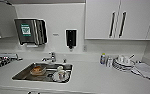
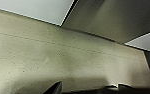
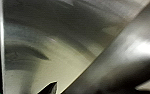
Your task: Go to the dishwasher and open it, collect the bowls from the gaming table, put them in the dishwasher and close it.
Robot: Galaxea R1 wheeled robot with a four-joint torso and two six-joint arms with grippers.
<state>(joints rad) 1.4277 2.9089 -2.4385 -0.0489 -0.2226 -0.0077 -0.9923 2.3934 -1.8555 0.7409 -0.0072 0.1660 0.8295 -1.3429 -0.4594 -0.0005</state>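
Observation:
The dishwasher's brushed steel front (image 3: 66,45) is very close in the right wrist view, with a broad steel bar slanting across it. In the left wrist view the same steel front (image 2: 111,17) stands between white cabinet fronts (image 2: 36,8) above a speckled beige floor (image 2: 53,55). Dark parts of my left gripper (image 2: 88,90) edge into that view low over the floor. My right gripper (image 3: 91,90) is right up against the steel. The bowls and the gaming table are out of view.
Ahead is a white counter (image 1: 96,75) with a steel sink (image 1: 23,72) holding dishes, and a tap (image 1: 51,57). Stacked plates (image 1: 123,63) and bottles (image 1: 103,59) stand at the right. A towel dispenser (image 1: 31,31) and a soap dispenser (image 1: 71,38) hang on the wall.

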